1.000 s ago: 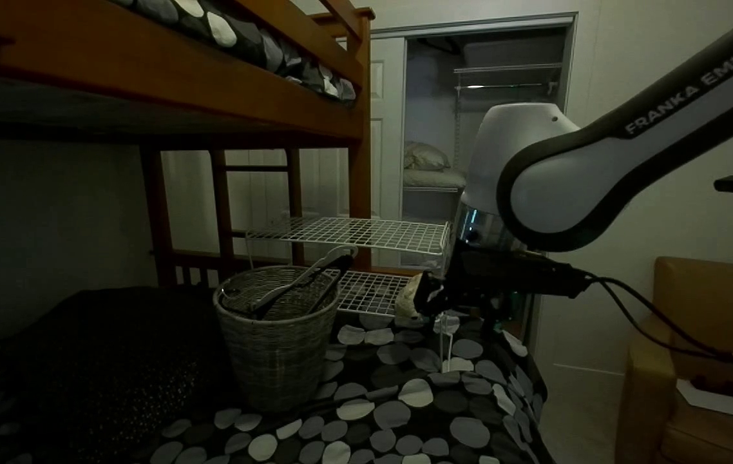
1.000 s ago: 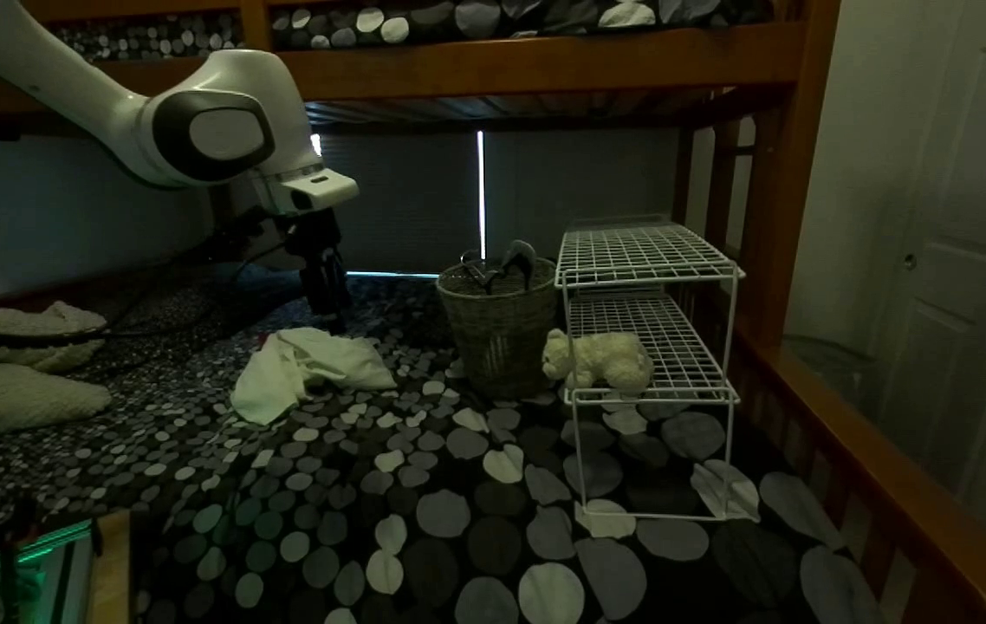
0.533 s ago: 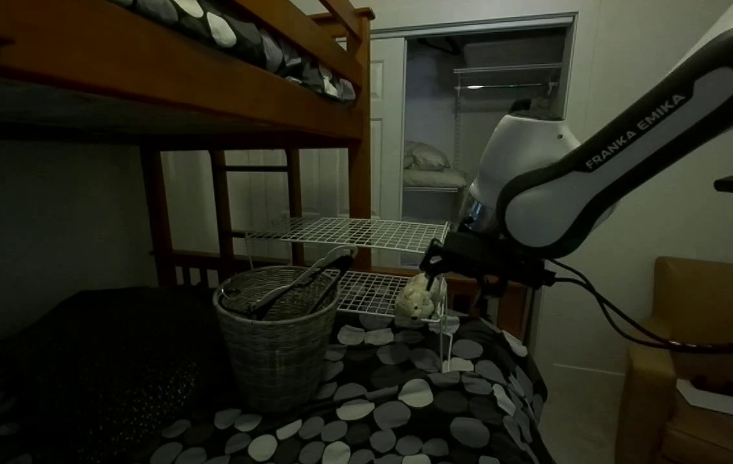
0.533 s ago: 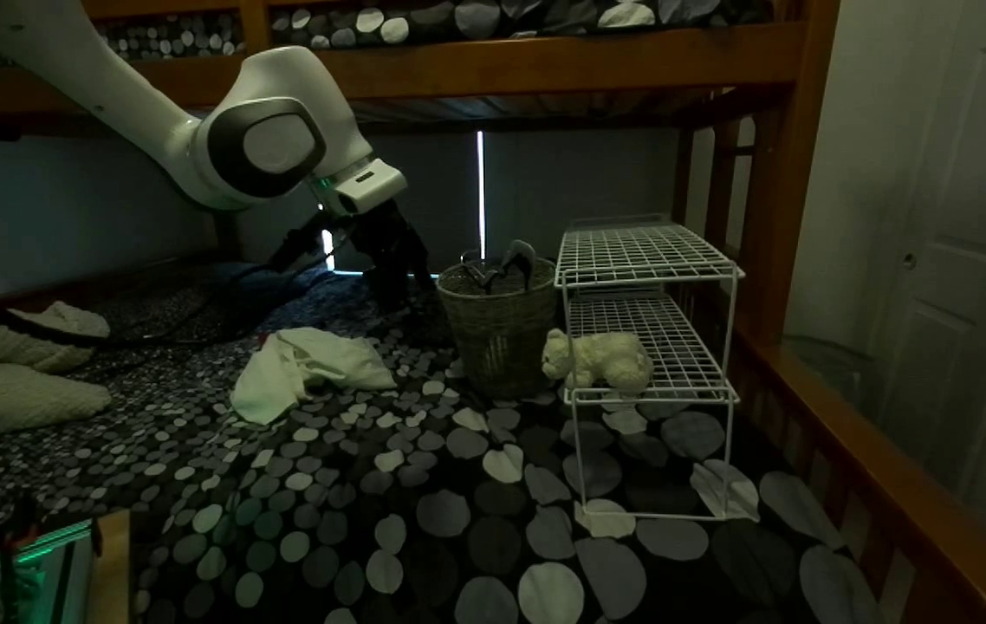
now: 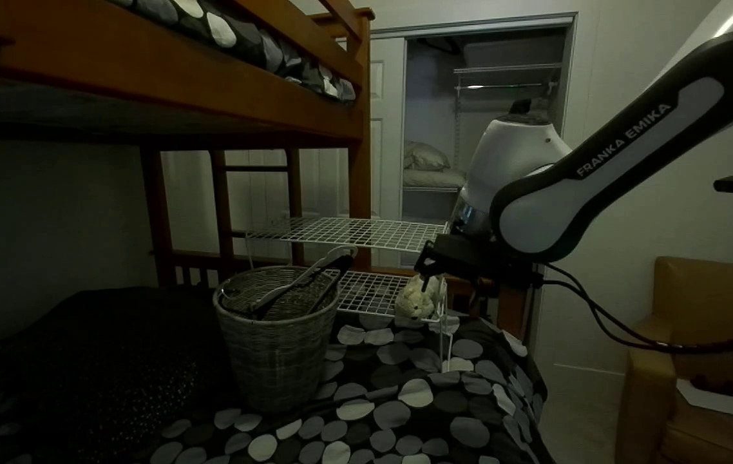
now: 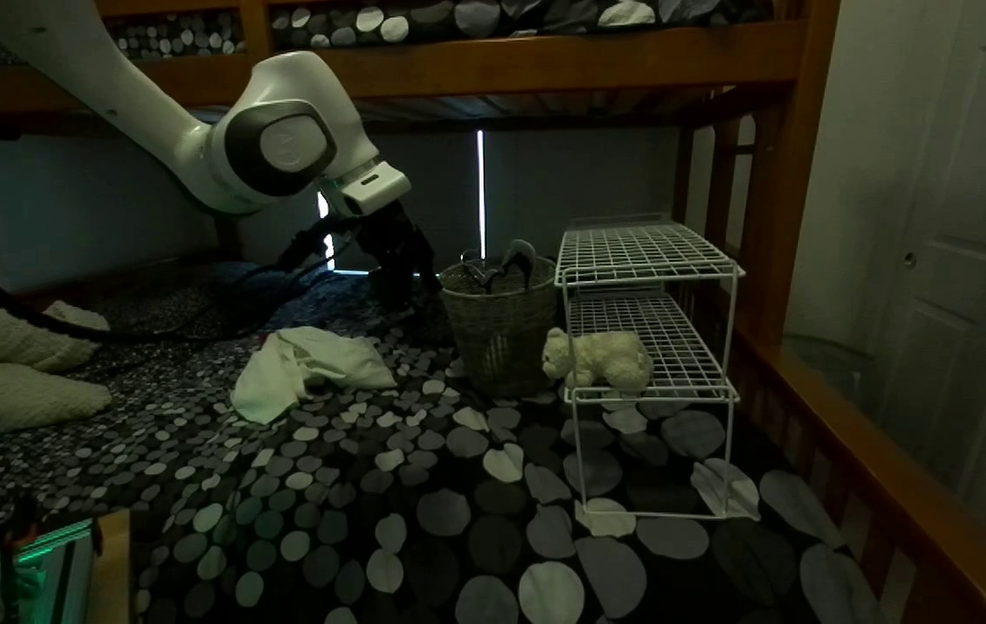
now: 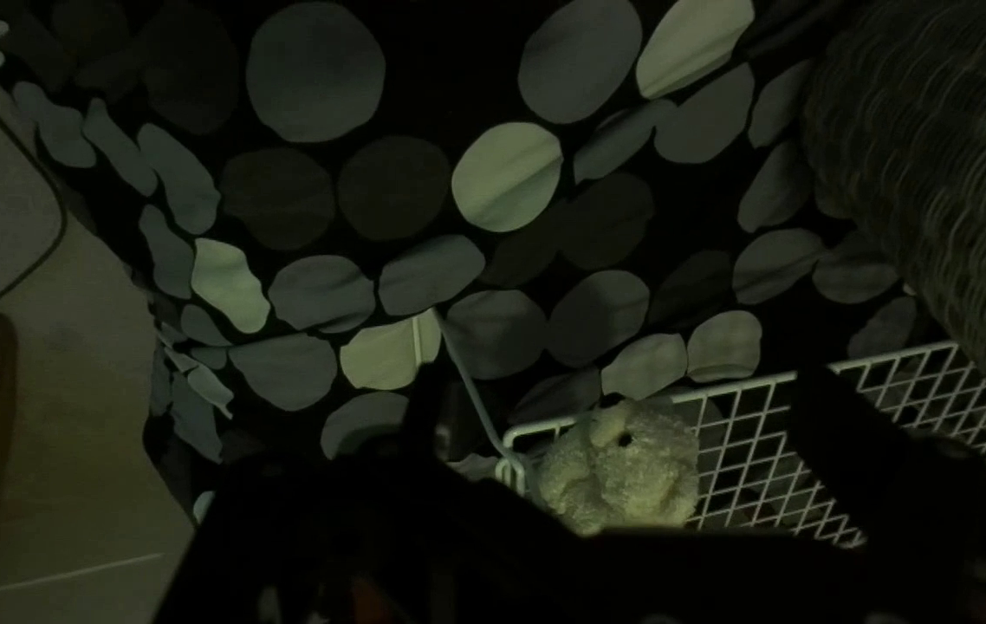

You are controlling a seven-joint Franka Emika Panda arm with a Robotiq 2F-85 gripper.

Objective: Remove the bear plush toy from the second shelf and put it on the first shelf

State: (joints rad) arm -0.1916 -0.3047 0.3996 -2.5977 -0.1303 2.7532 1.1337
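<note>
Between the jaws, as the wrist view frames them, shows the bear (image 7: 623, 472) — pale, with one dark eye visible. The jaws stand wide apart, one half on either side of the bear in that view, gripping nothing. In an exterior view the bear is on the second shelf (image 6: 688, 347), well apart from the jaws, its head poking past the edge on the side nearer them. In an exterior view one of the fingers (image 5: 428, 264) crosses the bear's upper edge, but only by line of sight. The first shelf (image 6: 649, 251) is above the bear and clear of the jaws.

The basket (image 6: 502, 342) stands near both shelves, to the right of the jaws in the wrist view. A long tool (image 5: 289, 290), too dark to name, leans in it. The arm (image 5: 537, 225) slants in above the jaws — and a cable (image 5: 695, 349) trails away from them. Lower than the jaws in an exterior view lies a pale cloth (image 6: 307, 377). A tan chair (image 5: 701, 290) is well apart from the jaws.
</note>
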